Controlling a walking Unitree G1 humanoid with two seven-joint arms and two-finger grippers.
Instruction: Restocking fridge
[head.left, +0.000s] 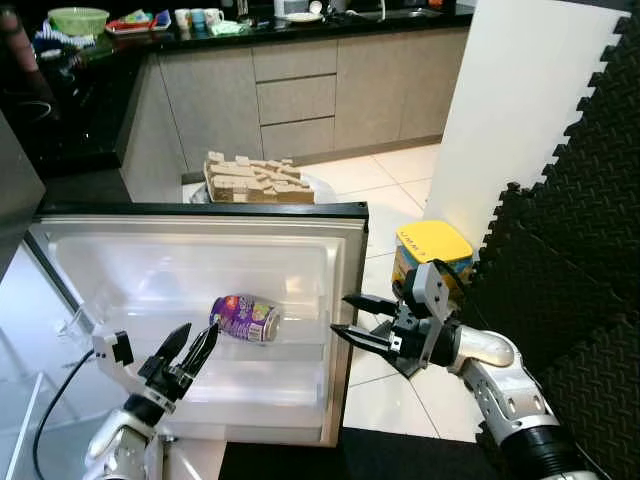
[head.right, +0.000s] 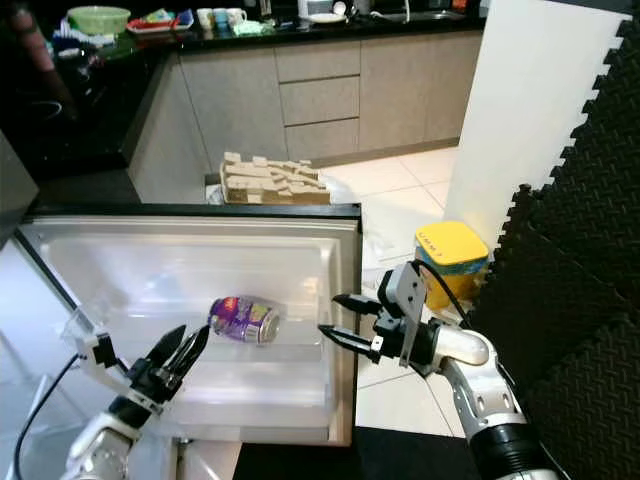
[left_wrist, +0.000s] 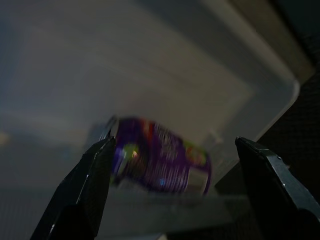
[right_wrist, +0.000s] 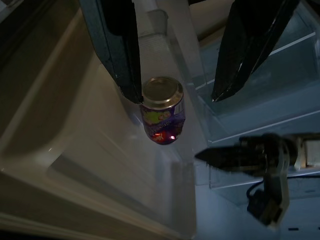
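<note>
A purple drink can (head.left: 245, 318) lies on its side in the shelf of the open fridge door (head.left: 300, 225). My left gripper (head.left: 190, 352) is open just below and left of the can, a short gap away; the left wrist view shows the can (left_wrist: 160, 157) ahead between the spread fingers (left_wrist: 92, 195). My right gripper (head.left: 347, 317) is open at the door's outer edge, to the right of the can, nothing in it. The right wrist view looks along the shelf at the can's silver end (right_wrist: 162, 107).
A yellow-lidded tub (head.left: 433, 250) stands on the tiled floor right of the door. A cardboard tray of packing pieces (head.left: 255, 180) sits behind the door. Black foam mats (head.left: 570, 260) line the right side. Kitchen cabinets and a counter (head.left: 300, 70) stand at the back.
</note>
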